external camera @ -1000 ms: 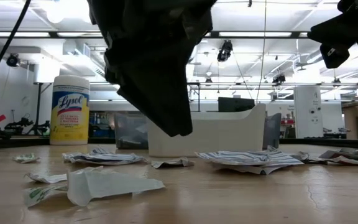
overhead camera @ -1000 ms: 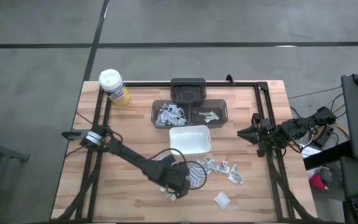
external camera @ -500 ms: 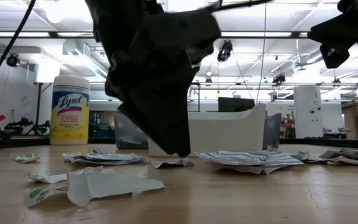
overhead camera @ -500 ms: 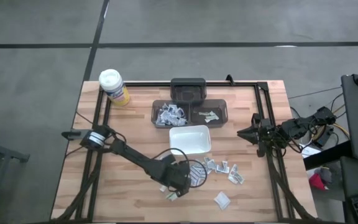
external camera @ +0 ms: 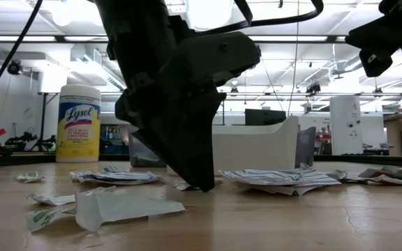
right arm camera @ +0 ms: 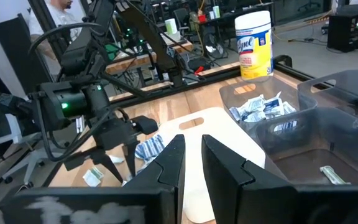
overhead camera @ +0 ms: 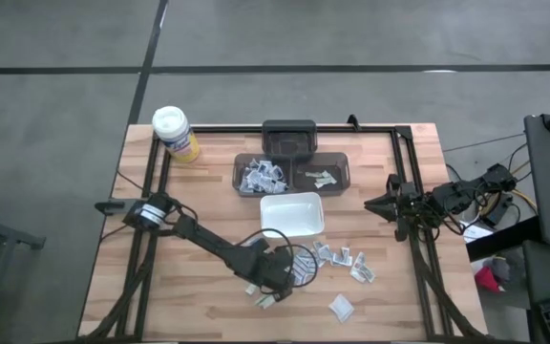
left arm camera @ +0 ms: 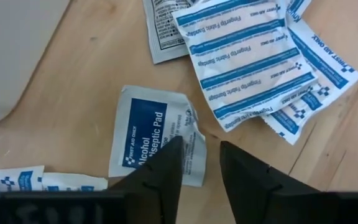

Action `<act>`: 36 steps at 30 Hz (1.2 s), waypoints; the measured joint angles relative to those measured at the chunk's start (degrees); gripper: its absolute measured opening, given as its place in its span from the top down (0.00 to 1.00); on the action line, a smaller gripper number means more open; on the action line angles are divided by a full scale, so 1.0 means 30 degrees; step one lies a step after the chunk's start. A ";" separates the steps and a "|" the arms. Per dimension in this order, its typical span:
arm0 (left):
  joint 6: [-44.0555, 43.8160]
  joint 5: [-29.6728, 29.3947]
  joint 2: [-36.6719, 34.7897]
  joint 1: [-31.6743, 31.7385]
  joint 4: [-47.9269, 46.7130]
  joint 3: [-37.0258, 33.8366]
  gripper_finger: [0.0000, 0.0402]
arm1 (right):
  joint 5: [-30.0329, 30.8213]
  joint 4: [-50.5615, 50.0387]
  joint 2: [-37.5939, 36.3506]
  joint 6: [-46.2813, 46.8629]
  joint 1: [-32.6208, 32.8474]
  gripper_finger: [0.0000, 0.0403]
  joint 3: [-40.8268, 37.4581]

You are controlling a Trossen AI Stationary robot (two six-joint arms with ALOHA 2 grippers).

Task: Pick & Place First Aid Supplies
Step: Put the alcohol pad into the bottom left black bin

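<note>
Pinching down with my left gripper [left arm camera: 199, 163], fingers part open astride the corner of an alcohol pad packet [left arm camera: 151, 132] flat on the table [overhead camera: 199, 306] near the white tray [overhead camera: 291, 214], I risk skidding off. Behind, one grey bin [overhead camera: 262, 175] holds white packets, its neighbour [overhead camera: 322, 175] greenish ones. My right gripper [right arm camera: 191, 158] waits narrowly parted at the table's right edge.

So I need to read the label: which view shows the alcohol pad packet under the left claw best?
The left wrist view: the alcohol pad packet fills it, print legible, by the left claw. The high and low views hide it behind the arm; the right wrist view cannot resolve it.
</note>
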 joint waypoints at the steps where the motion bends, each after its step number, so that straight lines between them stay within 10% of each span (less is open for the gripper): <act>1: -0.0120 0.0030 -0.0002 0.0000 0.0007 0.0000 0.71 | -0.0002 0.0000 0.0000 -0.0007 -0.0002 0.87 0.0000; 36: -0.3567 0.1924 -0.0019 -0.0408 0.0656 0.0202 1.00 | 0.0006 -0.0044 -0.0007 -0.0065 0.0000 0.87 -0.0002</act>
